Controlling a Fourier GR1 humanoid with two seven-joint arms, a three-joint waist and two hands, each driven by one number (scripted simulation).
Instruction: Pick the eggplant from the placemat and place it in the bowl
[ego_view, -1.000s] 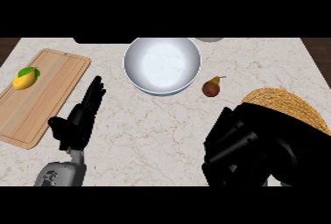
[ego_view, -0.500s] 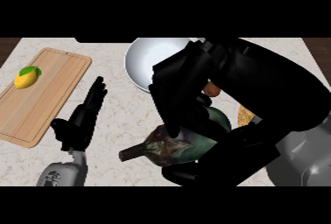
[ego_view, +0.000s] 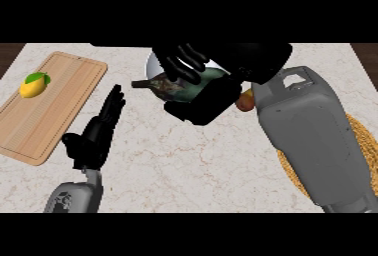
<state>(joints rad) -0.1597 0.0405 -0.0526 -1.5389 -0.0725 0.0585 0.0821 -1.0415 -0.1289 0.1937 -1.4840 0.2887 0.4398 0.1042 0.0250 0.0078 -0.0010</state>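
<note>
The right hand (ego_view: 210, 75) is curled around the eggplant (ego_view: 181, 85). Its fingers (ego_view: 184, 60) wrap over the top of it. The eggplant is dark green and lies on its side. Its stem end pokes out to the left of the hand. The hand holds the eggplant right over the bowl (ego_view: 153, 67). The hand and the eggplant hide most of the bowl, so only a bit of its white rim shows. What is inside the bowl cannot be seen.

The right forearm (ego_view: 310, 135) is grey and big. It lies over the placemat (ego_view: 362, 145), which is round and woven and sits at the right side of the counter (ego_view: 192, 160). A small orange thing (ego_view: 245, 101) peeks out just beside the forearm, near the bowl.

The left hand (ego_view: 96, 135) is open, with its fingers straight and pointing up. It holds nothing and rests by the lower left, next to the board (ego_view: 55, 110).

A mango (ego_view: 33, 85), yellow and green, lies on the board, well apart from both hands.
</note>
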